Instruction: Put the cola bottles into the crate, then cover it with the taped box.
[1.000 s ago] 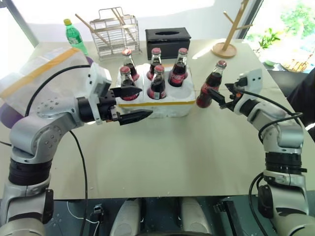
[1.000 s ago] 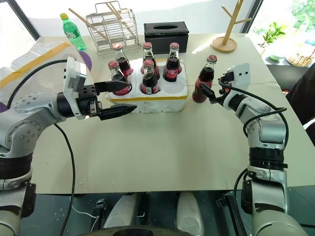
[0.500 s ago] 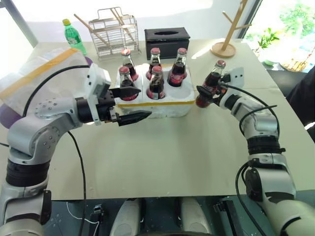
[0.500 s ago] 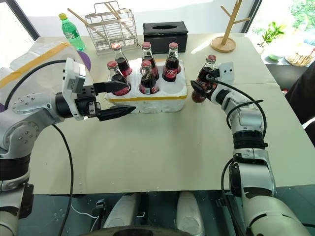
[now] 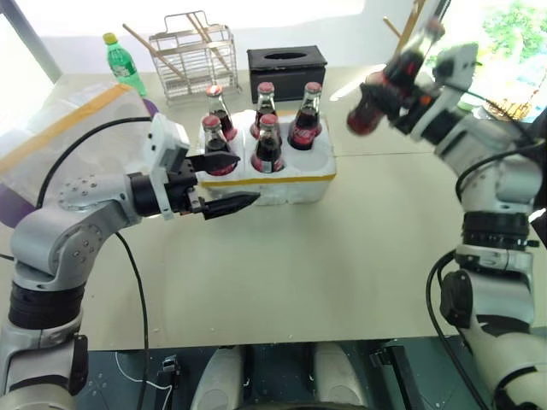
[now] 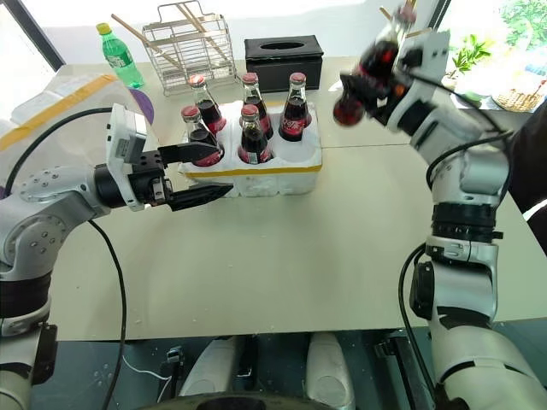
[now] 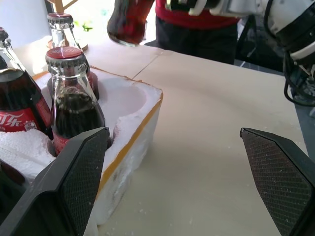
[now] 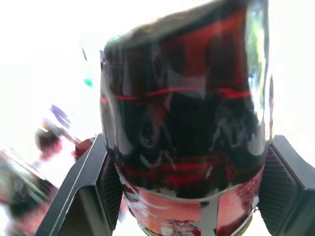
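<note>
Glass, slick and breakable: our right tool is clamped around the sixth cola bottle above the desk, beside the crate; left tool gapes empty.

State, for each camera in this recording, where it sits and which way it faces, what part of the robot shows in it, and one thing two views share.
Left eye and right eye views: on the head, looking forward and down at the crate; both arms show.
Left wrist view: on the left wrist, looking along the open left gripper at the crate's empty well.
Right wrist view: on the right wrist, facing the held cola bottle; the right gripper is shut on it.
Shared: the head views and left wrist view show the raised bottle.
</note>
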Action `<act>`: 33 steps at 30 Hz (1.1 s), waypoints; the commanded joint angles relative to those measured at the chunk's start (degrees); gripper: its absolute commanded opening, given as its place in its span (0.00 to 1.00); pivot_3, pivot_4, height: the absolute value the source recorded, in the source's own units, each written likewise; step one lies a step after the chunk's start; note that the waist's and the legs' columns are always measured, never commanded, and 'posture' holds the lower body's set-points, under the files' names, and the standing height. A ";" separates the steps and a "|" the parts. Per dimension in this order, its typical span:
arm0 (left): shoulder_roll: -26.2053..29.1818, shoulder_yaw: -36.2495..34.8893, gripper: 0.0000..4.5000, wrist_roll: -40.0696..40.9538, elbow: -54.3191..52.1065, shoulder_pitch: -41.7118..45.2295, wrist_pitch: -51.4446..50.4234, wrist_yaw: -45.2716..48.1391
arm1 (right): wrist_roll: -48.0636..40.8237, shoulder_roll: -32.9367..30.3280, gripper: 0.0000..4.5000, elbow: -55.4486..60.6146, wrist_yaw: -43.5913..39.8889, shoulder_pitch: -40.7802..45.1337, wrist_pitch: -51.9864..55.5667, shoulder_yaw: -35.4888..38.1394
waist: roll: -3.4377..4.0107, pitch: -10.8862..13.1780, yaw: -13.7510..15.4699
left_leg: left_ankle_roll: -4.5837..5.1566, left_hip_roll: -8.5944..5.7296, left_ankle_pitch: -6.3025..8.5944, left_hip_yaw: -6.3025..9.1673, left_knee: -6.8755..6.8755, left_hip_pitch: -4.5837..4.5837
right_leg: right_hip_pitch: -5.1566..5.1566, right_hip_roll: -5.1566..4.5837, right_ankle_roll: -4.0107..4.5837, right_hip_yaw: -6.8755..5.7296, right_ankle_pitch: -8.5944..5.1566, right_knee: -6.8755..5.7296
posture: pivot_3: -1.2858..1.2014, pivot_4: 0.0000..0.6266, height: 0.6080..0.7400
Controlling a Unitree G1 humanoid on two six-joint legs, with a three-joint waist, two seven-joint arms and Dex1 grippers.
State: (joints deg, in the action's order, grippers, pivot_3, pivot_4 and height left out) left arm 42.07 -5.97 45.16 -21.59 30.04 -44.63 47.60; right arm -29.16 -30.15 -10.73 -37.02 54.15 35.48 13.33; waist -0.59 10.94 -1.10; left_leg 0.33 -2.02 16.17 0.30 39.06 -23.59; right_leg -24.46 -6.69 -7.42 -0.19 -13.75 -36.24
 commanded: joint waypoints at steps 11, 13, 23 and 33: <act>0.09 -1.38 1.00 -0.10 -1.20 0.80 1.41 -0.31 | 6.21 3.61 0.63 2.87 -2.66 -5.96 -1.88 -13.68 | 0.00 0.00 0.39 | -0.01 -0.07 -0.01 0.02 0.04 -0.03 | 0.02 -0.09 0.00 0.00 0.00 0.00 | 0.52 0.24 1.00; 0.20 -1.46 1.00 -0.13 -1.21 0.70 1.43 -0.26 | 8.25 4.26 0.63 0.07 -3.19 -5.61 -3.22 -15.49 | 0.00 0.00 0.29 | -0.01 -0.07 -0.01 0.02 0.03 -0.03 | 0.01 -0.08 0.00 0.00 0.00 0.00 | 0.52 0.24 1.00; 2.24 -3.52 1.00 0.35 -1.85 -1.32 0.68 -0.13 | 11.97 3.88 0.98 -6.91 -6.71 -3.27 -3.11 -17.12 | -0.05 -0.03 0.07 | -0.01 -0.06 -0.01 0.01 0.05 0.05 | 0.08 -0.06 0.00 0.00 0.00 0.00 | 0.52 0.24 1.00; 17.89 -25.38 1.00 6.34 -5.91 -15.73 -6.52 6.18 | 3.43 -18.08 0.98 7.84 -21.04 -8.38 6.68 -7.19 | -0.03 -0.01 0.08 | 0.35 -0.04 0.21 0.04 0.02 -0.03 | 0.02 -0.11 0.01 0.00 -0.01 0.09 | 0.52 0.24 1.00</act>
State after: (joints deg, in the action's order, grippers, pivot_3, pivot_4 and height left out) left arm 57.89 -24.78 50.63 -26.96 15.62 -50.12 51.81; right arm -24.11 -45.57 -5.31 -55.81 45.61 41.45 3.09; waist -0.62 10.93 -1.02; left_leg 0.70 -2.05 16.40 0.32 39.04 -23.62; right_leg -24.45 -6.79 -7.40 -0.19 -13.76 -36.15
